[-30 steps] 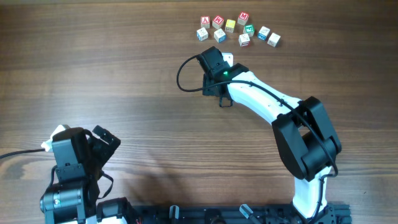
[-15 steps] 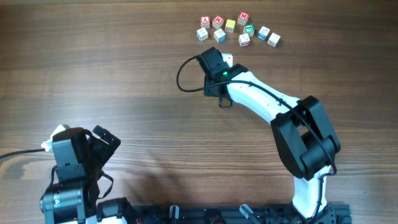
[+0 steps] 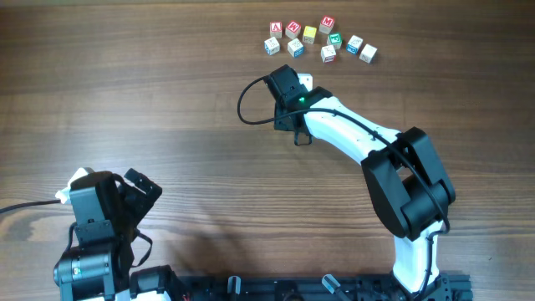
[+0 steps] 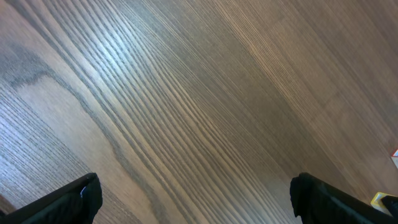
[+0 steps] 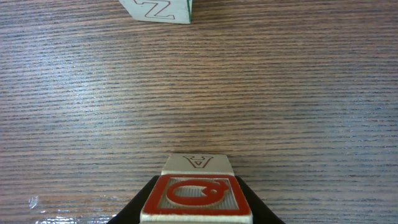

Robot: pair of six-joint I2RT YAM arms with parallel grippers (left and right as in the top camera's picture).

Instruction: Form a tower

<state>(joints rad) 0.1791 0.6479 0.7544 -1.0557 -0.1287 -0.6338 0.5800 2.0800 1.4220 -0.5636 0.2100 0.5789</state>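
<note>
My right gripper [image 5: 198, 208] is shut on a small white alphabet cube [image 5: 198, 194]. The cube's red-framed face is turned up to the camera and an "A" shows on its far face. A black finger [image 5: 134, 208] presses each side of it. From overhead, this gripper [image 3: 294, 81] sits just below the group of loose cubes [image 3: 322, 40], with a white corner of its mount showing. No stacked tower is in view. My left gripper [image 4: 199, 205] stands open over bare wood, and from overhead it [image 3: 138, 191] sits at the near left.
Several loose alphabet cubes with red, green, yellow and blue faces lie at the back of the wooden table [image 3: 167, 100]. One cube with a "Z" [image 5: 158, 9] lies straight ahead of my right gripper. A black cable [image 3: 247, 100] loops left of the right wrist.
From overhead almost nothing differs. The right arm's elbow has shifted very slightly to the left. The left arm has stayed still.
</note>
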